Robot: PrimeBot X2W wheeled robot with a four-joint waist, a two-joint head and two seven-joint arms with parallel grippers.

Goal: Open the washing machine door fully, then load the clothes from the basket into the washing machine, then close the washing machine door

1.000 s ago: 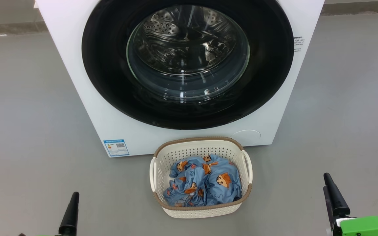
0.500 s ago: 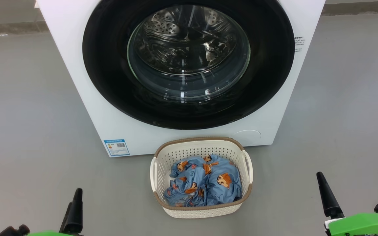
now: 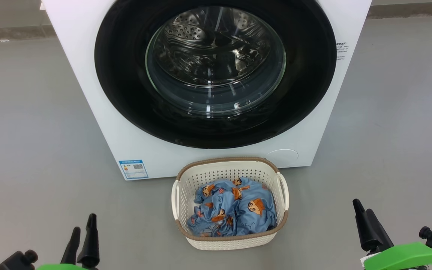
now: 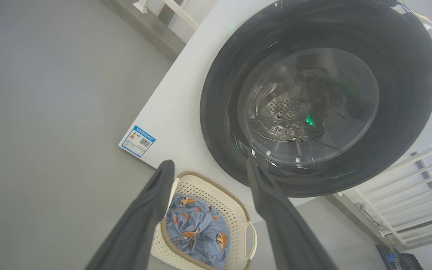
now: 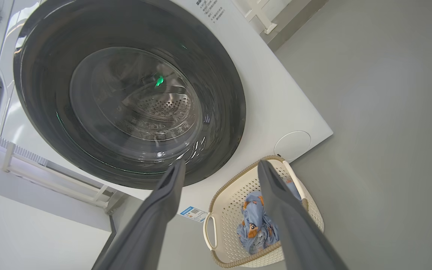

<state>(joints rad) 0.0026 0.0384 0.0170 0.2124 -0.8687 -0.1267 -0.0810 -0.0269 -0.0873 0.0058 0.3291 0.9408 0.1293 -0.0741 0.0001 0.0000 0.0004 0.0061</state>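
Head view: door shut, basket loaded, both grippers empty

The washing machine (image 3: 84,75) is a big white front-loader standing at the far middle of the grey floor (image 3: 32,131). The washing machine door (image 3: 216,71) sits shut, flat against the front. It is a wide glossy black ring around a bulging clear glass bowl, and the perforated steel drum (image 3: 197,33) shows through the glass. Low on the front, a small blue label (image 3: 133,169) sits at the left and a round cover (image 3: 281,155) at the right.

On the floor just near of the machine stands the basket (image 3: 231,173), cream-white and perforated, with a brown woven-look rim and a handle on each side. The clothes (image 3: 234,210) lie crumpled inside it (light blue fabric printed with orange-and-brown cartoon boys), heaped below the rim.

The left gripper (image 3: 84,223) is at the near left and the right gripper (image 3: 363,206) at the near right, each well apart from the basket. In the wrist views each pair of dark fingers stands spread apart with nothing between them, pointing toward the door and the basket.
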